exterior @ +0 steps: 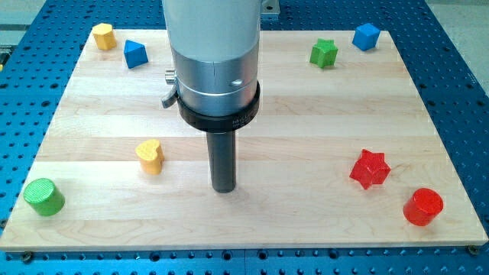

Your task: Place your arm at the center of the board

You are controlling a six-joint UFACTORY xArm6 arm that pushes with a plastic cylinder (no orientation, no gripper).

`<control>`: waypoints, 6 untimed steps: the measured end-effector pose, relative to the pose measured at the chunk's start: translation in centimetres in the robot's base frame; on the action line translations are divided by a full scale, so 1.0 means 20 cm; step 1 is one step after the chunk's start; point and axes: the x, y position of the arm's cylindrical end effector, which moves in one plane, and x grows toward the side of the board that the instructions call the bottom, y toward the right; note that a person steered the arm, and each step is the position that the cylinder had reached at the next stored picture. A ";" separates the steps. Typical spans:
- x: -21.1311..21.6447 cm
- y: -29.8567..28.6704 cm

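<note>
My tip [224,189] rests on the wooden board [306,137], a little below and left of its middle. The nearest block is a yellow heart [150,156], to the tip's left and apart from it. A red star [370,169] lies far to the tip's right. No block touches the rod.
A green cylinder [43,197] sits at the bottom left, a red cylinder [422,206] at the bottom right. At the top left are a yellow block [103,36] and a blue triangular block [134,53]. At the top right are a green star [324,53] and a blue cube [366,36].
</note>
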 end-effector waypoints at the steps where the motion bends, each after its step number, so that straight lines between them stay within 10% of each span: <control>1: 0.00 0.00; 4: -0.08 -0.08; 6: -0.68 0.01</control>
